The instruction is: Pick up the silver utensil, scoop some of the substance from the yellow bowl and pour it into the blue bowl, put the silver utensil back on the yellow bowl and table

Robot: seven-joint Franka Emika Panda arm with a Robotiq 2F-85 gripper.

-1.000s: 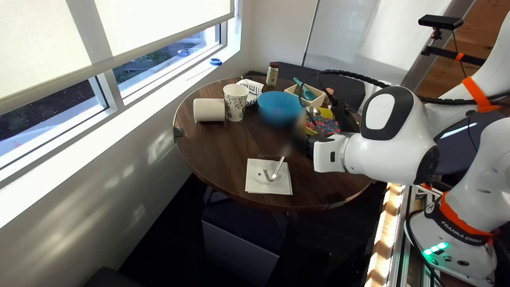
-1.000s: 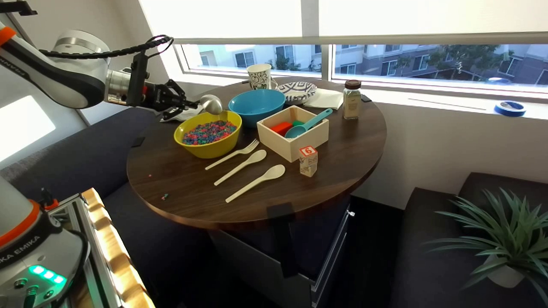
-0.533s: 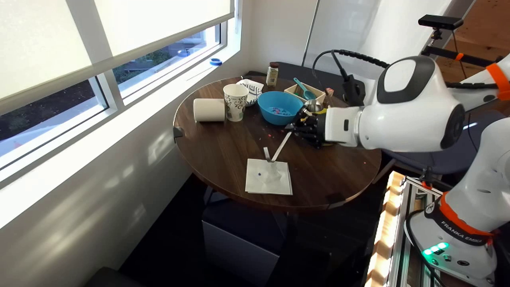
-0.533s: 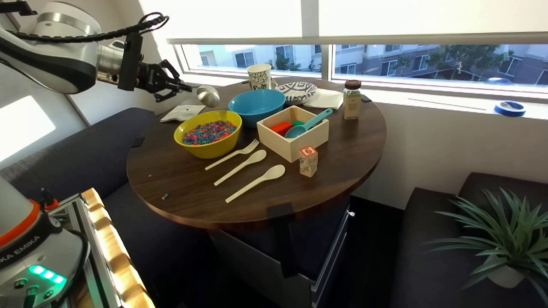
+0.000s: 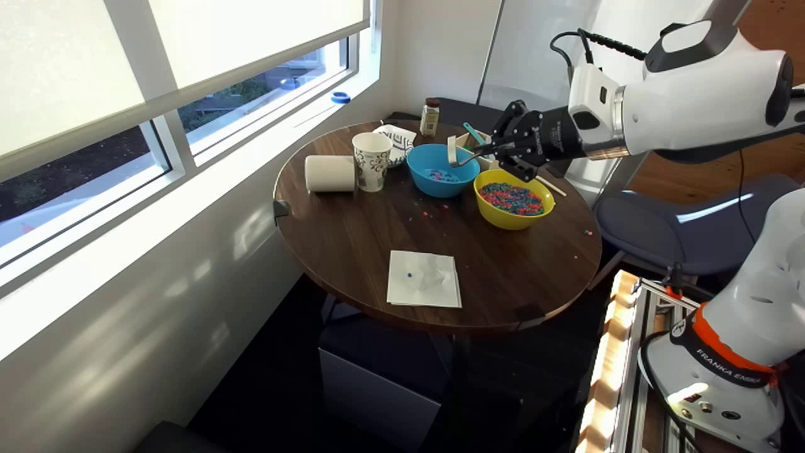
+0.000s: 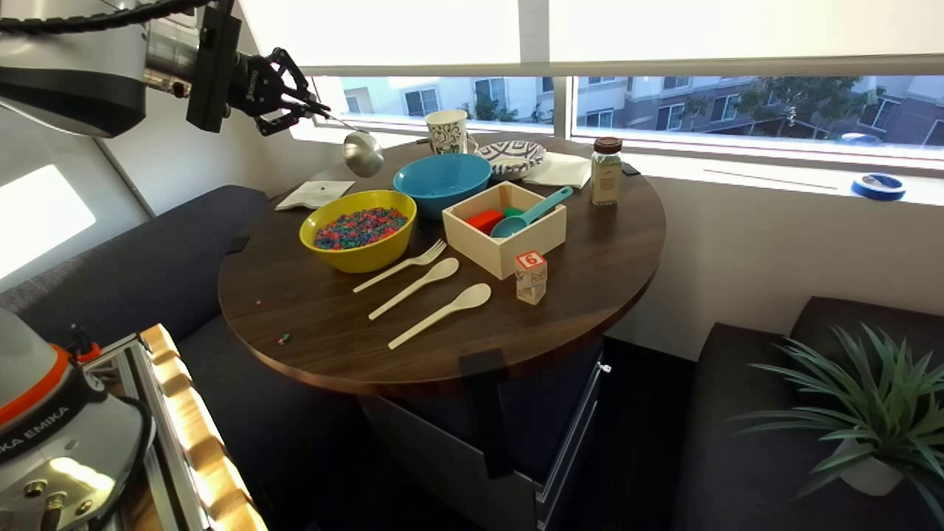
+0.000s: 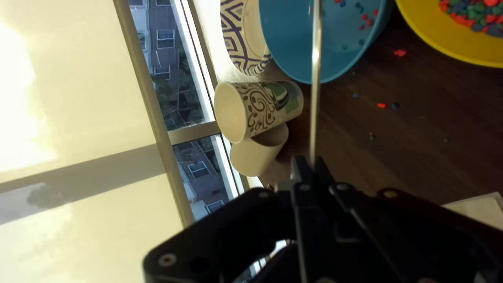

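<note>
Tool (image 7: 310,163) grips the silver utensil (image 7: 315,90), which in wrist view partly hides the blue bowl (image 7: 287,39); the adjacent yellow bowl (image 7: 442,37) is cropped.

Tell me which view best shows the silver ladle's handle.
The wrist view: the handle runs large and unobstructed from between the fingers to the top edge. Both exterior views show it smaller and partly hidden by the fingers.

One yellow bowl (image 6: 365,258) plus one blue bowl (image 6: 440,195), so two bowls on the table (image 6: 324,317). Just one silver utensil (image 6: 362,153). One patterned cup (image 5: 372,163) and one plain cup (image 5: 330,173), two total. Two pale spoons (image 6: 451,308) but only one fork (image 6: 398,268), then one scoop (image 6: 535,212), one box (image 6: 479,249), one jar (image 6: 606,175), one plate (image 6: 512,156).
</note>
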